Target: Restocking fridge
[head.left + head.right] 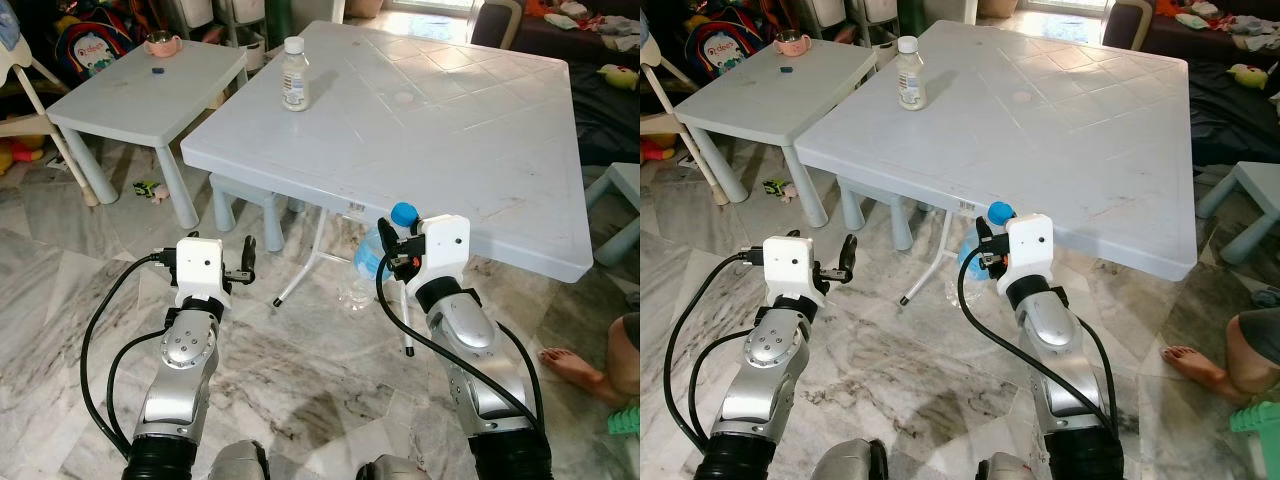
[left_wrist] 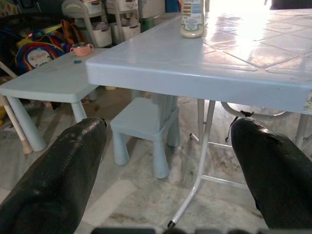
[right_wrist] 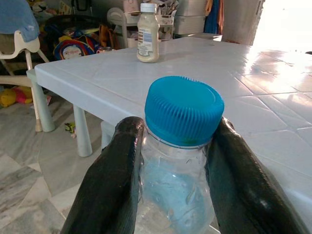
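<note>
Clear water bottle (image 3: 178, 161) with blue cap (image 3: 184, 110) sat clamped at neck in your right claw (image 3: 170, 161), held upright just before near edge of big pale counter (image 1: 450, 130). Second bottle, white-capped (image 1: 294, 74), stood on counter's far left part. Your left claw (image 2: 170, 161) hung spread wide, holding nothing, over marble floor (image 1: 300, 370). Small stool (image 2: 144, 119) under counter; smaller counter (image 1: 140, 90) at left carried pink cup (image 1: 160, 43).

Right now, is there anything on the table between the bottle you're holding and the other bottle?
No. In the right wrist view, only bare tabletop lies between the held bottle and the white-capped bottle.
</note>
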Available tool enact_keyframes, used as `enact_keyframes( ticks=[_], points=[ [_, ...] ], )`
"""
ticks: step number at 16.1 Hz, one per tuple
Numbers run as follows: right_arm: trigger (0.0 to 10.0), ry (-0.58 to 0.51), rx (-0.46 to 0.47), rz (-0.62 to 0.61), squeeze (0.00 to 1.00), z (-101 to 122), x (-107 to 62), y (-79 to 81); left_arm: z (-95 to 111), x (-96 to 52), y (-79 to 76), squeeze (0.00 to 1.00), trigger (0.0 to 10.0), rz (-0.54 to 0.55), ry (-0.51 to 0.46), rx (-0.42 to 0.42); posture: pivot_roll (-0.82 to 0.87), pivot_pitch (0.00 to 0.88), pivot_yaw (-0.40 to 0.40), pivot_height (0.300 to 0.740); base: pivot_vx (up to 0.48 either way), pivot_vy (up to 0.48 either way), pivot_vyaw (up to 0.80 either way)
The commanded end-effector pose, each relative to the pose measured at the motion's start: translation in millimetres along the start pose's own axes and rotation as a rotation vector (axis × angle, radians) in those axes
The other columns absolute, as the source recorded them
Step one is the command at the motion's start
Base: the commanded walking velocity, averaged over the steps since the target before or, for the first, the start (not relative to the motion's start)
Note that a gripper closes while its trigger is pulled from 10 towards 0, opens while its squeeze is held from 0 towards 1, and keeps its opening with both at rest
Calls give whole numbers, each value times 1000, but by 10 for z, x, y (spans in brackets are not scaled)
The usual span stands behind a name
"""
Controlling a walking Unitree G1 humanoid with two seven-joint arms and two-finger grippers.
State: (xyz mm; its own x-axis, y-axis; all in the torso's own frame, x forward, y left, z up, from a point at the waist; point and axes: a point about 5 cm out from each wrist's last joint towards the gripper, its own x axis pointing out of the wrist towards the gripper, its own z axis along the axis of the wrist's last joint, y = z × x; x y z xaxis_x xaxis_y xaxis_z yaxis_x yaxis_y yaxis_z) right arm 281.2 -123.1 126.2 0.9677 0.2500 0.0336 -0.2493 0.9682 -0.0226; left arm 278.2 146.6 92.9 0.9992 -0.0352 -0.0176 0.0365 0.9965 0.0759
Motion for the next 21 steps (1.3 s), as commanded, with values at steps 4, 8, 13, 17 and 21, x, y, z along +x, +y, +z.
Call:
enact_keyframes(
  ticks=[4,8,13,17,21],
  points=[
    [10000,-34,-4,1,0,80,26,13,25,9,25,0,10000,13,-7,13,-79,12,14,740,0,0,0],
    [10000,-34,-4,1,0,80,26,13,25,9,25,0,10000,13,-7,13,-79,12,14,740,0,0,0],
    [10000,-24,-13,-3,0,-94,72,54,104,12,92,0,10000,30,-48,13,-55,53,6,740,0,0,420],
    [10000,-46,-47,24,0,-87,102,82,83,-14,81,0,10000,35,-38,40,-49,52,5,740,0,0,800],
    [10000,-80,-142,82,0,-72,106,156,50,7,114,0,10000,64,-13,45,-46,45,6,740,0,0,800]
  ],
)
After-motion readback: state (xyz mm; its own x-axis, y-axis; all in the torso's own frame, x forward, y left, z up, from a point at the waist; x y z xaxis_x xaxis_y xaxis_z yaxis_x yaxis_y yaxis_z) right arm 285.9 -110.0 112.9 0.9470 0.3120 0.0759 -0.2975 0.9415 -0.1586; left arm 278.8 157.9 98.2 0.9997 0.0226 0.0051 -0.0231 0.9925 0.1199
